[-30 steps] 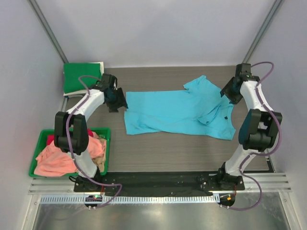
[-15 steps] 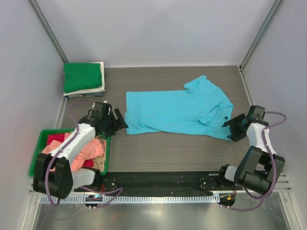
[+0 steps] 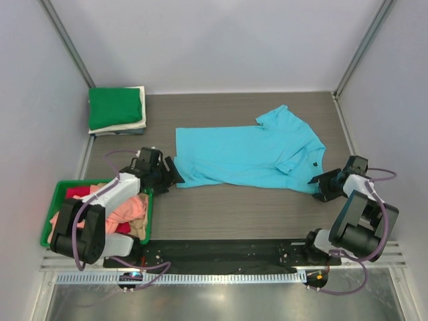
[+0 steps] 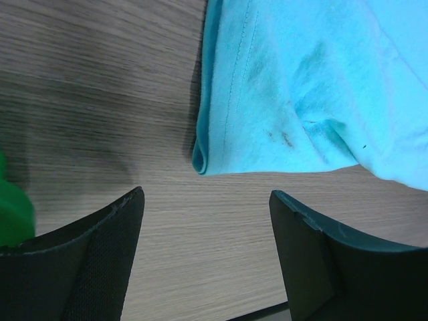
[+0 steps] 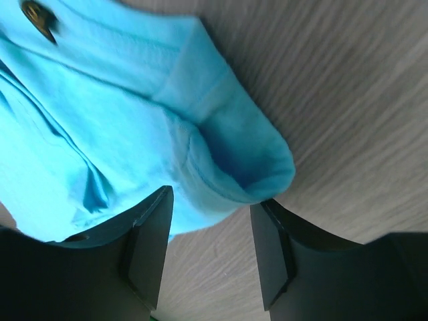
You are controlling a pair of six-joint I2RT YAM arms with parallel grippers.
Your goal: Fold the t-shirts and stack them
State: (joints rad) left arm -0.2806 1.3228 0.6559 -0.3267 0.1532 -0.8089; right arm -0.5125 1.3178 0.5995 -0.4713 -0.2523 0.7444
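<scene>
The sky-blue t-shirt [image 3: 247, 155] lies spread across the middle of the table [image 3: 227, 217]. Well beyond its left hem a folded green shirt [image 3: 115, 107] rests on a cream one [image 3: 142, 115]. Nearer that hem stands a green bin [image 3: 59, 190] heaped with salmon-pink cloth [image 3: 127, 208]. The left gripper [image 3: 167, 175] sits at the shirt's near-left corner and the right gripper [image 3: 319, 187] at its near-right corner, both spread wide. Only the left wrist view shows bare wood between the fingers [image 4: 100, 254] and the hem. Only the right wrist view shows the hem fold bulging between the parted fingers [image 5: 150, 234], unpinched.
</scene>
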